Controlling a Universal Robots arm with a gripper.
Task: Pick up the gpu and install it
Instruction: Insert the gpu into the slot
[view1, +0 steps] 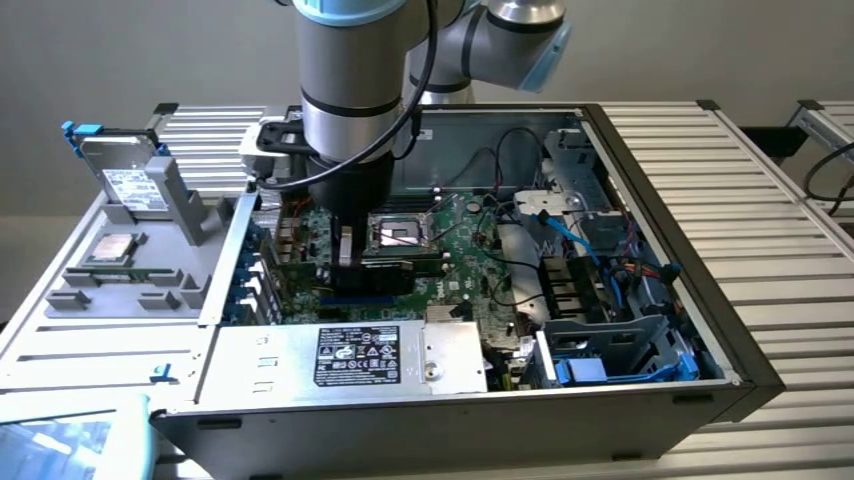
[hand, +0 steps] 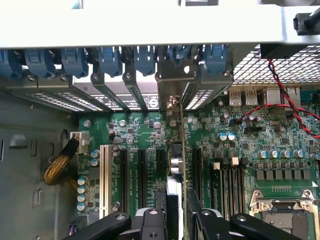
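The jaws are gripping the green, black-heatsinked gpu card (view1: 387, 272) at six o'clock of the silver CPU socket (view1: 400, 232) in the exterior view. The wrist view is revealing its silver bracket (hand: 170, 82) among the grey slot covers (hand: 107, 92).

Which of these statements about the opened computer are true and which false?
1. The case is open, showing the motherboard. True.
2. The gpu lies outside the case. False: it stands on edge over the motherboard's slots, held in the gripper.
3. A white-labelled hard drive stands outside the case, at the exterior view's left. True.
4. A cooler covers the CPU socket. False: the socket is bare.
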